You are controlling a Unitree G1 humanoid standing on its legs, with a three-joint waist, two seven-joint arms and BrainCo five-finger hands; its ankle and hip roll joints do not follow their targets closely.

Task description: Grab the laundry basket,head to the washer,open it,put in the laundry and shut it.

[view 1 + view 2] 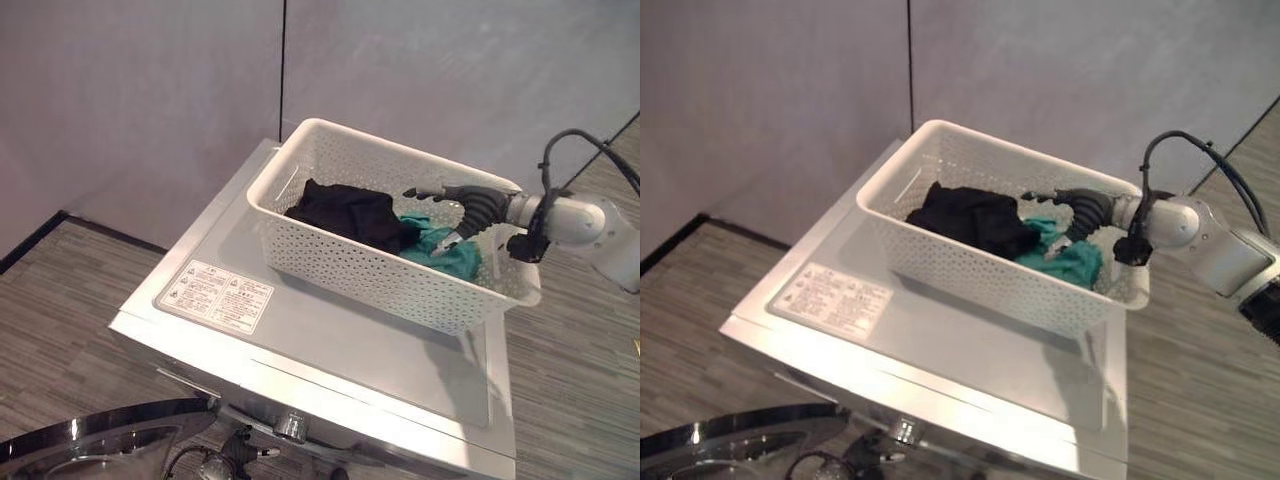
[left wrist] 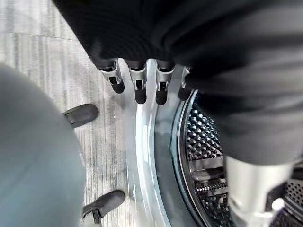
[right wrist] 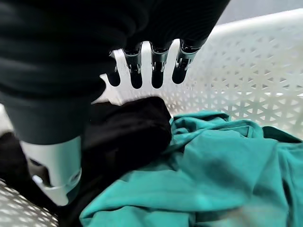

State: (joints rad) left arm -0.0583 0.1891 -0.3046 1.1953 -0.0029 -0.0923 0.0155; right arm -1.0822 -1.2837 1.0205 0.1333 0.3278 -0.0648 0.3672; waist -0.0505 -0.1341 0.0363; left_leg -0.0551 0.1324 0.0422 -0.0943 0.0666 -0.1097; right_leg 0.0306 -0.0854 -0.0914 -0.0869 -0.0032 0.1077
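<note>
My left hand (image 2: 142, 87) hangs with relaxed fingers by the open washer drum (image 2: 208, 156), while at one o'clock the white laundry basket (image 1: 340, 265) sits on the washer (image 1: 330, 350), black garment (image 1: 350, 215) beside teal garment (image 1: 445, 250), my right hand (image 1: 460, 215) released above them.

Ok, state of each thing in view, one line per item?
washer door: open
drum: no clothes seen inside
laundry basket: on top of washer, still loaded
black garment: in basket
teal garment: in basket, ungrasped
right hand: open, over clothes
left hand: open, beside drum opening
</note>
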